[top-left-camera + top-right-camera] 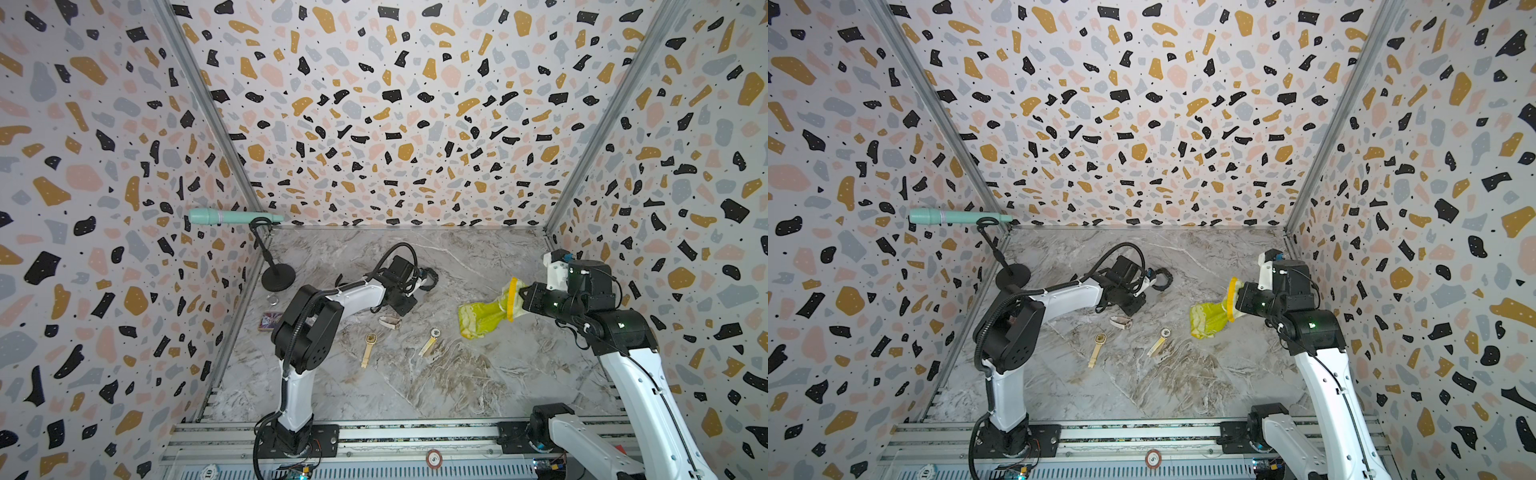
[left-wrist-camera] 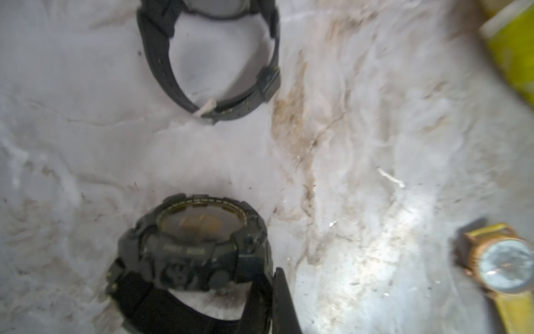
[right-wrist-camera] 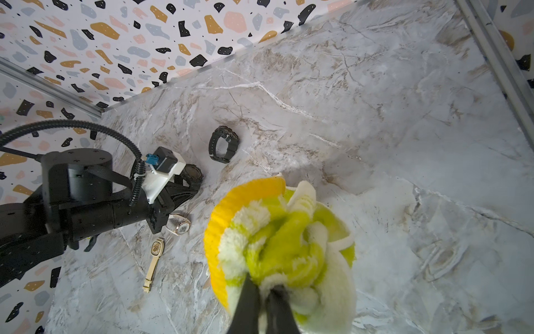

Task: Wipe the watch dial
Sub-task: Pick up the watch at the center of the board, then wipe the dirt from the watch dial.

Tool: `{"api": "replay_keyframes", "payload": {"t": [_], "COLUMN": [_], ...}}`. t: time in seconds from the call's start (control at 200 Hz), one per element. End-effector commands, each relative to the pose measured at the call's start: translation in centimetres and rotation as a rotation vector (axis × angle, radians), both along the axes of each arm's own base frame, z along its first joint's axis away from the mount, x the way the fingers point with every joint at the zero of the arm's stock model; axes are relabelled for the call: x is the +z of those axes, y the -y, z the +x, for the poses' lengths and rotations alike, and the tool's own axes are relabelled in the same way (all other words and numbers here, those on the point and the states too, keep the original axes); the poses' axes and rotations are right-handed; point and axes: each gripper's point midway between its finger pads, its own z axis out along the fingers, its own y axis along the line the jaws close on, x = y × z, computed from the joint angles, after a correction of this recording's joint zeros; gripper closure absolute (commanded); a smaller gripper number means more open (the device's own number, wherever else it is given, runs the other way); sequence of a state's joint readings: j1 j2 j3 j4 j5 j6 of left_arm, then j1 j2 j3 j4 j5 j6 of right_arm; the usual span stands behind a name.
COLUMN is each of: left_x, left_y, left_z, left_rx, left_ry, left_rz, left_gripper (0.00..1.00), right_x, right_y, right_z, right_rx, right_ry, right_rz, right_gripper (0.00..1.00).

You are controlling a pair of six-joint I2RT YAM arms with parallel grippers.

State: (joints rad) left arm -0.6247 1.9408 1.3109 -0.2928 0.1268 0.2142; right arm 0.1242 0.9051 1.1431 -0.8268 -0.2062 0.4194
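**A:** What has the left end effector [image 3: 185, 185] got?

**B:** Its jaws are closed right down on the strap of a black watch [image 2: 187, 260], toward the back of the bench [image 1: 415, 395] and left of middle. In the left wrist view one finger lies against the strap loop. The dial [image 2: 202, 221] sits just past it, uncovered and facing up. I can't tell whether the watch rests on the bench or hangs clear of it.

**A:** And the other?

**B:** The right end effector [image 3: 263, 286] is pinched tight on a bunched yellow-green cloth [image 3: 283, 248]. Most of the cloth spills out past the fingertips.

**A:** How do cloth and dial lie?

**B:** Well apart. From the cloth, the watch is off to the robot's left and a little further back, with bare bench between them. The strap loop runs back into the left jaws, so the dial is at the outer end, open to that side. The left arm has the watch and the right has the wiper. I'd say the right arm must carry the cloth across, or the two must meet midway.

**A:** Anything in the way?

**B:** A spare watch [image 3: 224, 143], also black, lies just beyond the held one and could be mistaken for it. A gold watch [image 1: 369, 338] and two more lie nearer the arm bases, probably off the line the cloth would take.
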Motion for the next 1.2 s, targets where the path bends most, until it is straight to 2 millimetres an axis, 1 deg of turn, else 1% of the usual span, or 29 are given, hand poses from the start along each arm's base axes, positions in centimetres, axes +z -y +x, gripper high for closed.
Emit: {"api": "replay_keyframes", "payload": {"t": [0.0,0.035,0.05,0.085,0.15,0.18,0.21,0.31,0.37,0.416,0.481,0.611,0.691,0.756,0.871,1.096,1.197], "left_x": [6.7,8.1,8.5,10.1,12.4,13.5,14.2,16.8,17.8,18.9,19.8,21.2,21.7,21.9,21.9,22.1,22.3], "left_y": [3.1,3.5,3.7,4.1,4.5,4.8,5.0,5.3,5.4,5.6,5.9,6.5,7.1,7.5,8.4,9.5,9.9], "left_z": [-0.6,-0.9,-1.3,-1.9,-3.3,-4.2,-5.3,-7.4,-8.9,-9.6,-10.5,-11.3,-11.6,-11.6,-11.2,-10.5,-10.2], "left_rx": [-0.100,-0.129,-0.149,-0.193,-0.261,-0.318,-0.374,-0.471,-0.531,-0.564,-0.601,-0.625,-0.642,-0.648,-0.662,-0.681,-0.690], "left_ry": [0.120,0.157,0.166,0.207,0.284,0.320,0.353,0.513,0.595,0.662,0.711,0.744,0.771,0.788,0.794,0.816,0.828], "left_rz": [-0.232,-0.275,-0.289,-0.334,-0.402,-0.428,-0.443,-0.445,-0.448,-0.467,-0.481,-0.527,-0.551,-0.566,-0.576,-0.588,-0.591], "left_gripper": [1.00,1.00,1.00,1.00,1.00,1.00,1.00,1.00,1.00,1.00,1.00,1.00,1.00,1.00,1.00,1.00,1.00], "right_x": [0.5,0.4,0.3,0.3,0.1,0.1,0.1,0.3,0.6,0.9,1.2,1.8,2.1,2.7,3.9,6.2,6.3], "right_y": [-0.5,-0.7,-0.7,-1.0,-1.5,-1.7,-1.9,-2.7,-3.4,-4.0,-4.7,-6.2,-7.7,-9.0,-10.8,-12.5,-13.2], "right_z": [0.3,0.4,0.4,0.6,0.9,1.1,1.2,2.0,2.3,2.6,3.0,3.6,3.6,3.5,3.0,2.3,2.3], "right_rx": [0.015,0.022,0.026,0.038,0.061,0.071,0.083,0.121,0.158,0.190,0.227,0.298,0.350,0.393,0.442,0.493,0.506], "right_ry": [0.035,0.035,0.035,0.036,0.033,0.034,0.035,0.044,0.053,0.061,0.072,0.085,0.090,0.106,0.140,0.208,0.205], "right_rz": [0.033,0.039,0.041,0.049,0.066,0.072,0.076,0.097,0.114,0.130,0.147,0.155,0.144,0.134,0.123,0.142,0.139], "right_gripper": [1.00,1.00,1.00,1.00,1.00,1.00,1.00,1.00,1.00,1.00,1.00,1.00,1.00,1.00,1.00,1.00,1.00]}}
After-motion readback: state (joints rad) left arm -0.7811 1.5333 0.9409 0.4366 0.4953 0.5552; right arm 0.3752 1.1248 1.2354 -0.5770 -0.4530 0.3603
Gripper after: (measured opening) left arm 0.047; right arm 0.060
